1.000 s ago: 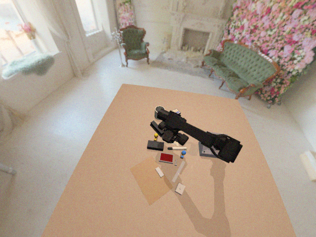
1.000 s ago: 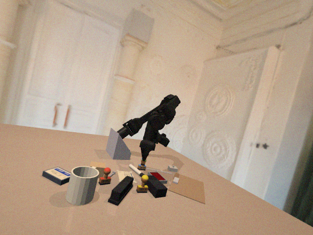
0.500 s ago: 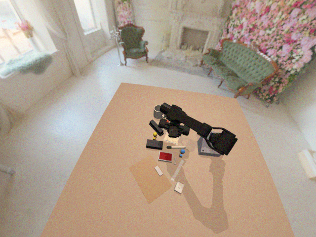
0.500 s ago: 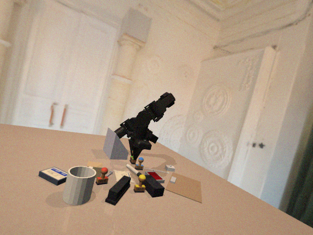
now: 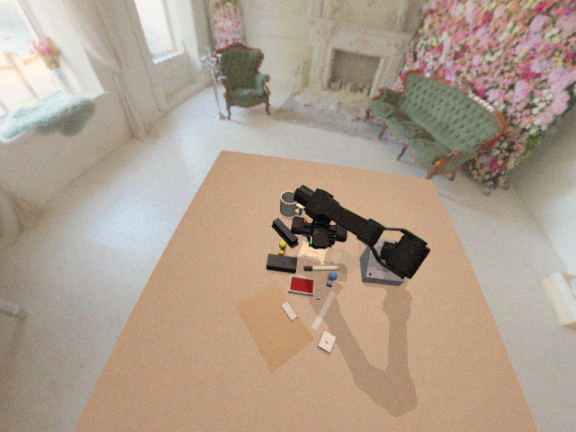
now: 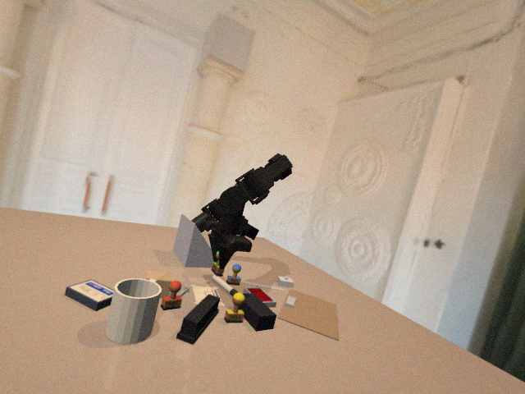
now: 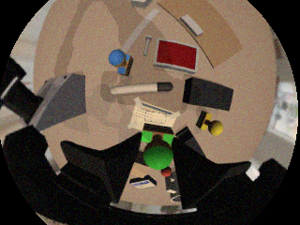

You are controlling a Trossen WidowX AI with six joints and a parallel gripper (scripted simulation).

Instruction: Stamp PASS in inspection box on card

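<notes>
My gripper (image 5: 320,238) (image 6: 219,257) (image 7: 157,138) is shut on the green-knobbed stamp (image 6: 217,268) (image 7: 158,157). The stamp is held above the table beside or over the cream card (image 5: 312,252) (image 6: 205,294) (image 7: 146,115); its exact height is unclear. In the wrist view its base covers the card's near edge. The stamp's lettering and underside are hidden, and the card's box cannot be made out. The red ink pad (image 5: 301,285) (image 6: 259,295) (image 7: 176,55) lies open on the table, apart from the stamp.
Blue (image 5: 332,275) (image 7: 117,58), yellow (image 5: 282,244) (image 6: 238,299) and red (image 6: 175,286) stamps stand around the card. A marker (image 5: 321,268) (image 7: 141,88), black block (image 5: 281,263) (image 7: 208,94), stapler (image 5: 284,231) (image 6: 198,318), mug (image 5: 289,204) (image 6: 133,311) and grey wedge (image 6: 190,249) (image 7: 66,100) surround it.
</notes>
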